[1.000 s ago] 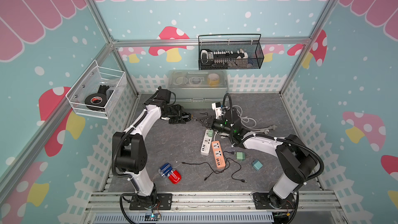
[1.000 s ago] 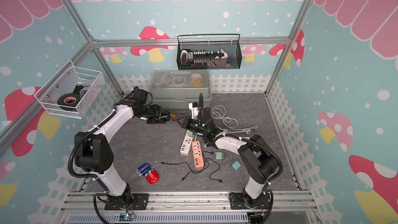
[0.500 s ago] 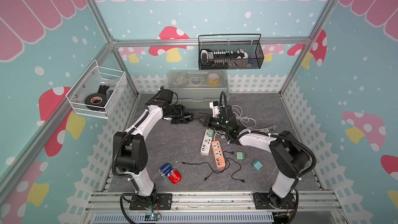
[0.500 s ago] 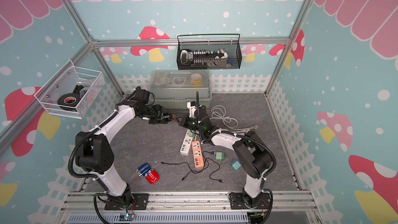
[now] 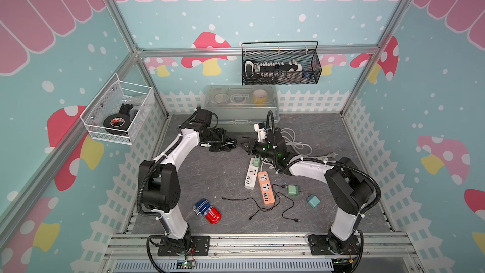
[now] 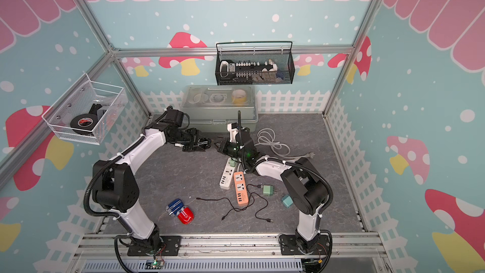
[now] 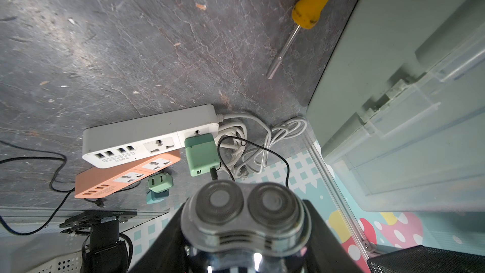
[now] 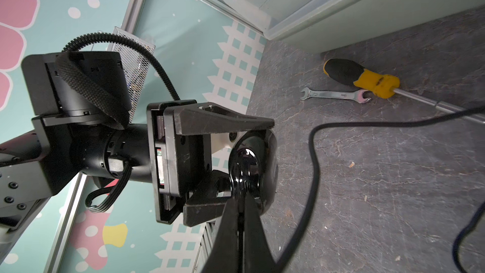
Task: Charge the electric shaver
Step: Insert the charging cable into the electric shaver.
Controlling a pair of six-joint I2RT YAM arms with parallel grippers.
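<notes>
My left gripper (image 5: 228, 144) is shut on the electric shaver (image 7: 245, 214) and holds it level above the mat; its two round heads face the left wrist camera. In the right wrist view the shaver's glossy black base (image 8: 252, 164) sits between the left fingers (image 8: 223, 122). My right gripper (image 8: 240, 202) is shut on the end of a black charging cable (image 8: 312, 153), its tips right at that base; the plug itself is hidden. The cable (image 7: 262, 151) runs from a green charger (image 7: 202, 153) plugged into the white power strip (image 7: 147, 137). In both top views the grippers meet tip to tip (image 6: 219, 145).
A yellow-handled screwdriver (image 8: 367, 80) and a wrench (image 8: 333, 95) lie by the grey storage box (image 5: 241, 108). An orange power strip (image 5: 266, 189), two loose green adapters (image 5: 292, 190), a loose black cable (image 5: 262, 206) and a red and blue object (image 5: 207, 210) lie nearer the front.
My right gripper has moved left with the cable end, up to the shaver's base. The left gripper has kept the shaver almost still.
</notes>
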